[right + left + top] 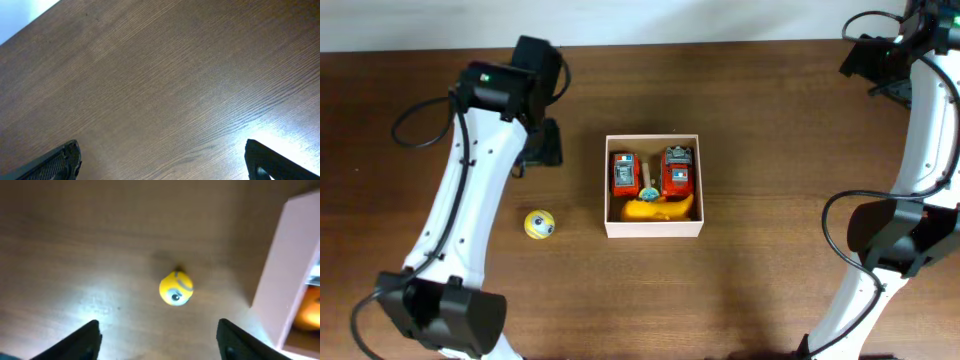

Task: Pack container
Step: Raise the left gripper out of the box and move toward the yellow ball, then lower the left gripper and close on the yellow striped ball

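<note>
The container (654, 229) is a square white-walled box at the table's middle. It holds two red toy cars (625, 173) (678, 170) and a yellow toy (660, 209). A yellow ball toy with one eye (539, 224) lies on the table left of the container; it also shows in the left wrist view (176, 287), with the container's wall (287, 270) at the right. My left gripper (542, 143) is open and empty, up and behind the ball (157, 340). My right gripper (160, 160) is open and empty over bare table at the far right corner (880, 65).
The table is dark brown wood (780, 150). Its back edge runs along the top of the overhead view. The arms' bases stand at the front left (440, 315) and front right (895, 235).
</note>
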Robot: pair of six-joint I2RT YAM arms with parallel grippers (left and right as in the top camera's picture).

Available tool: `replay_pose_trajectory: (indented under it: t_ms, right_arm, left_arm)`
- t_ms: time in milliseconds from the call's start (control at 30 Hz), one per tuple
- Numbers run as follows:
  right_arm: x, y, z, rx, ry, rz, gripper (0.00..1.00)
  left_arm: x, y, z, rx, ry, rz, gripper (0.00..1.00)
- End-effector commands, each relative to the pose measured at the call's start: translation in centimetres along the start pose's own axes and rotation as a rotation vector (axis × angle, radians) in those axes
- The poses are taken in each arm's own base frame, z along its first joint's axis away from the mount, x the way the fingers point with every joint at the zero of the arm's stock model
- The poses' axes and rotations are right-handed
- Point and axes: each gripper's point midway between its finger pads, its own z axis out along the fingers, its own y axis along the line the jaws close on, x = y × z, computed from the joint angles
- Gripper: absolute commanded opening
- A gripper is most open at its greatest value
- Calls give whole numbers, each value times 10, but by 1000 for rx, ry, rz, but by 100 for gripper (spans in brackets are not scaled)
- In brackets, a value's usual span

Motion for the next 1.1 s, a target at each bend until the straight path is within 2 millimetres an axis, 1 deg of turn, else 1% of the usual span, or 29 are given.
replay_pose_trajectory:
  t_ms: [0, 67, 133, 167, 200, 333, 500, 533, 567, 800, 1067]
  right_arm:
    - [0, 0, 1, 3, 3, 8, 99]
    - [0, 0, 1, 3, 3, 8, 99]
    - [0, 0, 1, 3, 3, 8, 99]
    - [0, 0, 1, 3, 3, 8, 99]
    - [0, 0, 1, 3, 3, 8, 99]
    - [0, 0, 1, 3, 3, 8, 99]
    - [0, 0, 1, 3, 3, 8, 98]
    - [0, 0, 1, 3, 3, 8, 99]
    - [0, 0, 1, 3, 3, 8, 99]
    - [0, 0, 1, 3, 3, 8, 99]
    - [0, 0, 1, 3, 3, 8, 99]
  left_arm:
    - [22, -5, 29, 9, 108, 110, 85]
    - [35, -6, 46, 2, 161, 144, 87]
    - [44, -9, 60, 18, 197, 170, 87]
    - [49, -13, 68, 37, 212, 183, 87]
    - [55, -20, 80, 86, 231, 214, 87]
    - [61, -29, 102, 147, 237, 234, 87]
    - [65, -29, 115, 152, 237, 236, 87]
    - [65, -29, 117, 154, 237, 235, 92]
    - [67, -30, 120, 157, 239, 233, 92]
    - [85, -33, 145, 186, 270, 230, 93]
    - [76, -37, 154, 199, 215, 269, 93]
